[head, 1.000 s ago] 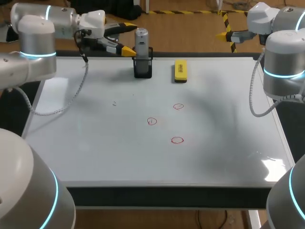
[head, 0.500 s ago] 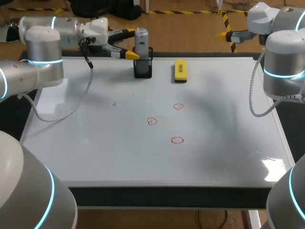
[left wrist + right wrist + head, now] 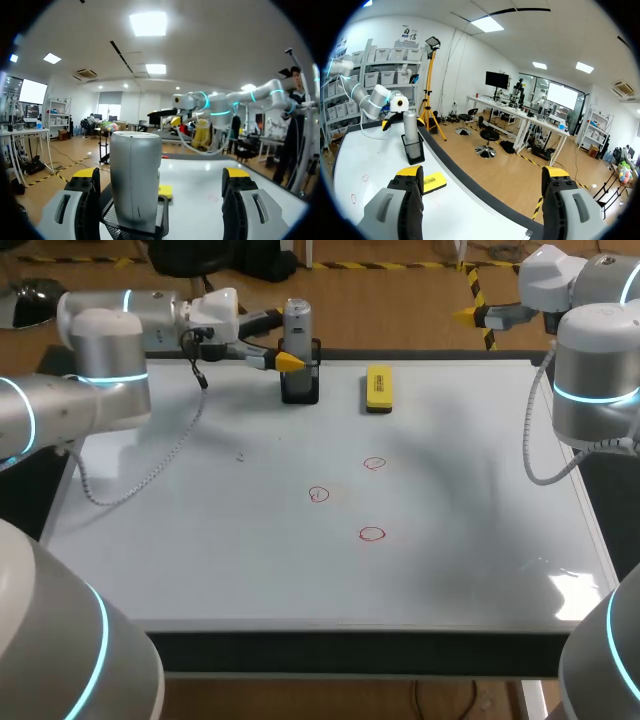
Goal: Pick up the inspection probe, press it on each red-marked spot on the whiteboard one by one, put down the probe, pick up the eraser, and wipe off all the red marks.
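Gripper position: left gripper (image 3: 161,173) straddles inspection probe (image 3: 134,180), jaws apart.

The inspection probe stands upright in a black mesh holder (image 3: 300,385) at the far edge of the whiteboard (image 3: 200,540). The left gripper fingers are spread, one on each side of the probe. The probe sits nearer one finger, and contact cannot be confirmed. The yellow eraser (image 3: 379,388) lies on the board near the holder, on the right-arm side. Three red marks (image 3: 371,534) sit near the middle of the board, apart from one another. The right gripper (image 3: 482,175) is held beyond the far edge of the board, toward its right corner, jaws apart.
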